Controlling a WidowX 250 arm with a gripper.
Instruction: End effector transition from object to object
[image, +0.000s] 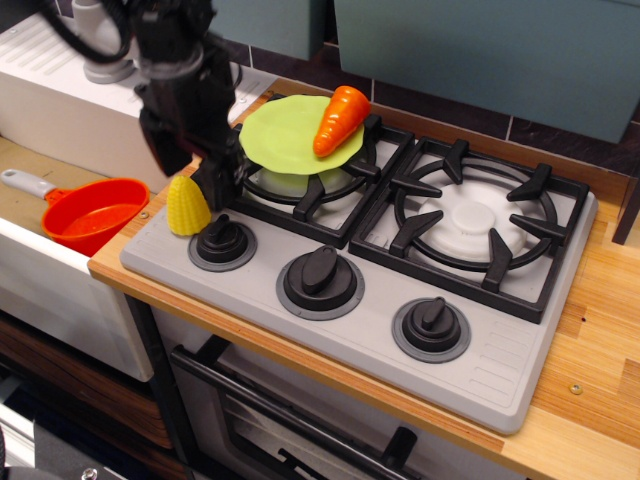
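My black gripper (188, 176) hangs at the front left corner of the stove, just above and behind a yellow toy corn (187, 207). Its two fingers point down and stand apart, one on each side of the corn's top. They hold nothing. An orange toy carrot (340, 119) lies on a light green plate (283, 135) on the left burner, to the right of the gripper and apart from it.
The grey stove (500, 365) has three black knobs along its front, the left knob (222, 240) just to the right of the corn. An orange pot (95, 213) sits in the sink at left. A grey faucet (100, 55) stands behind the gripper.
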